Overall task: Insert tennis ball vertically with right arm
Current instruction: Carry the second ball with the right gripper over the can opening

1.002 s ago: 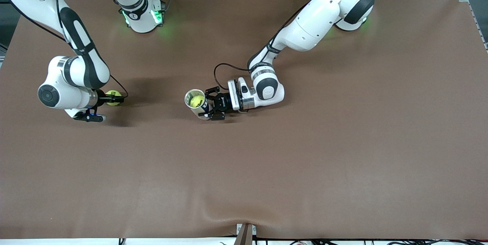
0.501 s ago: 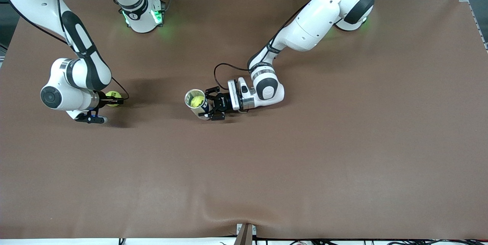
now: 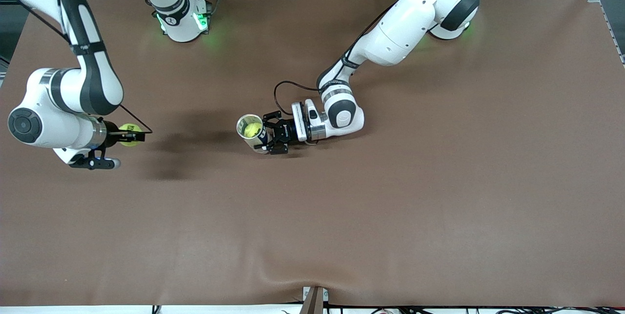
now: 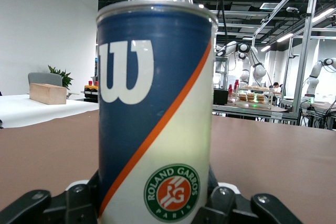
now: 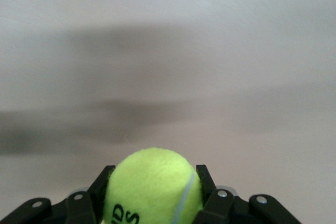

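Observation:
My right gripper (image 3: pixel 132 134) is shut on a yellow-green tennis ball (image 3: pixel 128 135) and holds it in the air over the right arm's end of the table. In the right wrist view the ball (image 5: pixel 155 182) sits between the two black fingers (image 5: pixel 100 184). My left gripper (image 3: pixel 267 138) is shut on a blue and white tennis ball can (image 3: pixel 250 131) that stands upright and open near the table's middle. A second yellow ball (image 3: pixel 252 130) lies inside the can. The can (image 4: pixel 155 103) fills the left wrist view.
The brown table mat (image 3: pixel 390 197) is bare around both grippers. The right arm's base (image 3: pixel 183 21) with green lights stands at the table's edge by the robots. A small bracket (image 3: pixel 315 297) sits at the edge nearest the front camera.
My right arm has risen and swung outward toward its end of the table with the tennis ball in its grip. The left arm and the can have not moved.

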### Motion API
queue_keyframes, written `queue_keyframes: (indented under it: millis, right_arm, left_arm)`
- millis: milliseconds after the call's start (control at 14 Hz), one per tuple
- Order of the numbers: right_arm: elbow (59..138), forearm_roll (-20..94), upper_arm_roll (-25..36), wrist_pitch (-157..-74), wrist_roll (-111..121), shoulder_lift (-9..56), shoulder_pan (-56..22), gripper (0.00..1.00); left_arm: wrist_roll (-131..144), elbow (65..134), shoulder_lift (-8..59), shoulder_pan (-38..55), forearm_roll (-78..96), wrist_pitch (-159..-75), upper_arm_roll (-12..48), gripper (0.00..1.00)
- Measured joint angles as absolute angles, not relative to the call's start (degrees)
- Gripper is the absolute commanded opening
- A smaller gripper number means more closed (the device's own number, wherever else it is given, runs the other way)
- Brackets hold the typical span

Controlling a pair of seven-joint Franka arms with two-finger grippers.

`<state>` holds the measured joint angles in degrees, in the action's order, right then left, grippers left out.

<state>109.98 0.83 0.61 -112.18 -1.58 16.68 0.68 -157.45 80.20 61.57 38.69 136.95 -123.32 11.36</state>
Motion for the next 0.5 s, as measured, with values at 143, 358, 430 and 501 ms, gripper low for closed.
queue_keyframes:
  millis: [143, 358, 430, 501]
  right_arm:
    - [106.7, 2.1, 0.4, -109.5, -8.8, 16.7, -4.5, 0.48]
    - [102.4, 4.2, 0.1, -105.8, -23.0, 16.7, -12.2, 0.48]
    - [100.6, 4.6, 0.0, -104.8, -28.2, 16.7, -14.9, 0.48]
    - [98.8, 4.7, 0.0, -104.3, -33.9, 16.7, -18.0, 0.48]
  left_arm:
    - [-157.5, 80.2, 61.6, 38.7, 136.9, -123.3, 11.4, 0.70]
    - [-157.5, 80.2, 61.6, 38.7, 136.9, -123.3, 11.4, 0.70]
    - [-157.5, 80.2, 61.6, 38.7, 136.9, -123.3, 11.3, 0.70]
    - [-157.5, 80.2, 61.6, 38.7, 136.9, -123.3, 11.3, 0.70]
